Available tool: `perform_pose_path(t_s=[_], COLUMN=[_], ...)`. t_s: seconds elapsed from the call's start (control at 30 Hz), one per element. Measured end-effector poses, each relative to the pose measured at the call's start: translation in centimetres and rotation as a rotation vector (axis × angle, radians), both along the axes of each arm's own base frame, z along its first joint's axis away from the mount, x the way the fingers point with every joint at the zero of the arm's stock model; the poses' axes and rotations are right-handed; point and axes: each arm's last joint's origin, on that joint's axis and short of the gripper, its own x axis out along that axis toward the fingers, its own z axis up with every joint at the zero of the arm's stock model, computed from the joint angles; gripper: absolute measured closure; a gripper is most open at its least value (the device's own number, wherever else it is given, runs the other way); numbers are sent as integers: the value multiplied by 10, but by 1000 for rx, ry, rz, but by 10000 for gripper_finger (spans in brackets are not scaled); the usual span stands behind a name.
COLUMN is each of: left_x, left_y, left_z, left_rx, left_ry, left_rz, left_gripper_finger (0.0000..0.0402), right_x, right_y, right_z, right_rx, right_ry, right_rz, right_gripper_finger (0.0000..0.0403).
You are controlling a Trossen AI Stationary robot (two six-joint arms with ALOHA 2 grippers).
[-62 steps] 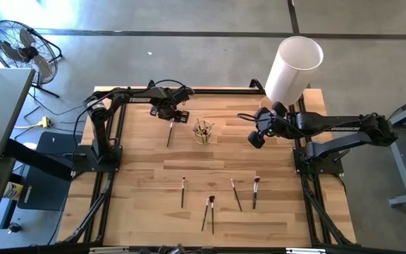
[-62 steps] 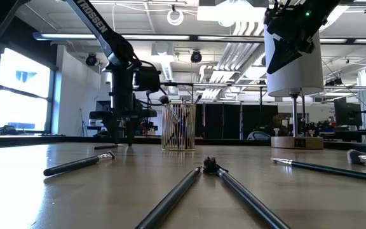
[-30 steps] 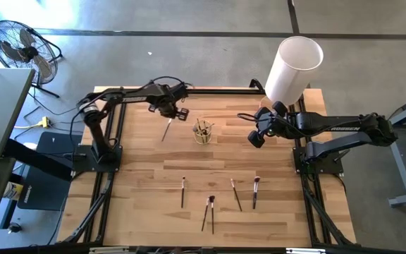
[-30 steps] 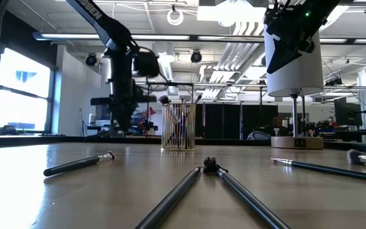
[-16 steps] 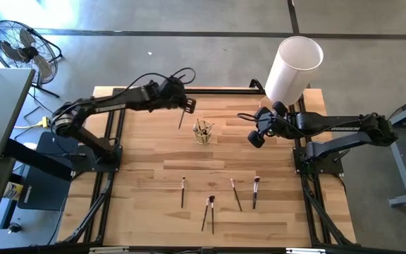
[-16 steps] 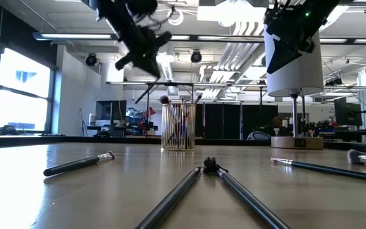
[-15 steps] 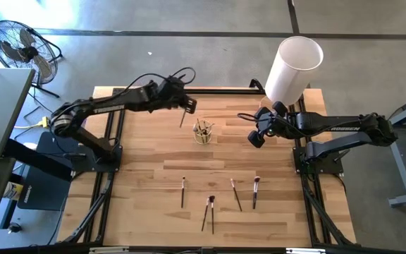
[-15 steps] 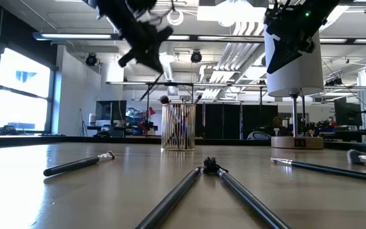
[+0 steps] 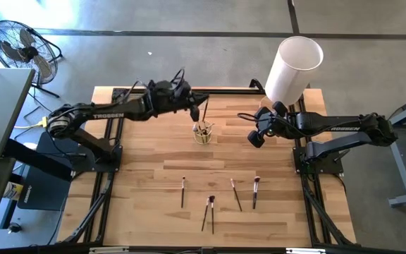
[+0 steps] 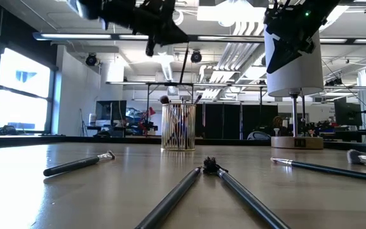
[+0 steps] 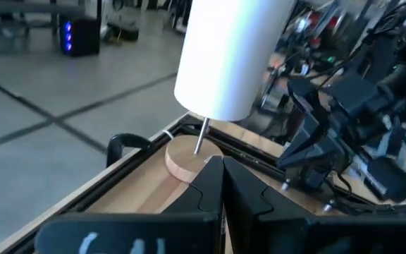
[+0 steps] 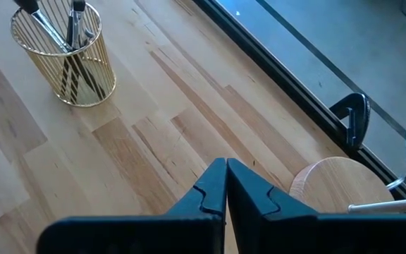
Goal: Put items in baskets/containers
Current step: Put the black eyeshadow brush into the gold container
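**Brush over the cup, drop pending**

My left jaws [image 9: 192, 109] hang above the desk [image 9: 146, 190], pinched on one brush [image 10: 184, 63]. In the low view it hangs near upright over the cup [image 10: 178, 126]; from above its lower end sits just beside the cup's rim [image 9: 204, 132]. My right jaws [image 9: 256, 137] are pressed together on nothing, parked near the white cylinder [image 9: 292, 69] at the far right corner.

Where the work stands: the cup already holds several brushes, heads poking out. Five more lie loose on the near half of the desk [image 9: 182, 190], [image 9: 211, 210], [image 9: 204, 216], [image 9: 236, 195], [image 9: 255, 191], all well apart from the cup.

Risks, as I judge them:
- The mouth is crowded. The incoming tip could land on a standing brush and skate off outside.
- If the brush is off the cup's centre at release, it may strike the rim and fall to the desk.
- The cup looks light and narrow. A sideways nudge from brush or jaws could tip it and spill the lot.
- Releasing from too high lets a thin stick bounce or lean out.

Materials and shapes:
- Brushes: slim, dark, smooth round handles, likely to roll; small tufted heads, reddish, dark or pale.
- Cup: round, yellowish, see-through, with fine vertical lines down its wall in the right wrist view [image 12: 63, 55]; shorter than the brushes, so they stand proud and lean.
- Desk: pale wood planks, flat, smooth-looking.
- Cylinder: matte white, on a thin rod over a round wooden base [image 11: 186, 156].
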Motion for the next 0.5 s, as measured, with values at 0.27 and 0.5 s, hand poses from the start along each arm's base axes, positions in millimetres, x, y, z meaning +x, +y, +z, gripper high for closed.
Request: perform_pose_path(t_s=[0.27, 0.5], left_x=[-17, -11], left_y=[-8, -9], left_z=[-61, -96], left_rx=[112, 135], left_ry=[-196, -149], left_rz=[-50, -112], left_gripper_finger=[401, 401], right_x=[0, 0], right_y=[1, 1], right_z=[0, 0], right_rx=[24, 21], right_ry=[-2, -1], right_rz=[18, 21], right_gripper_finger=[395, 397])
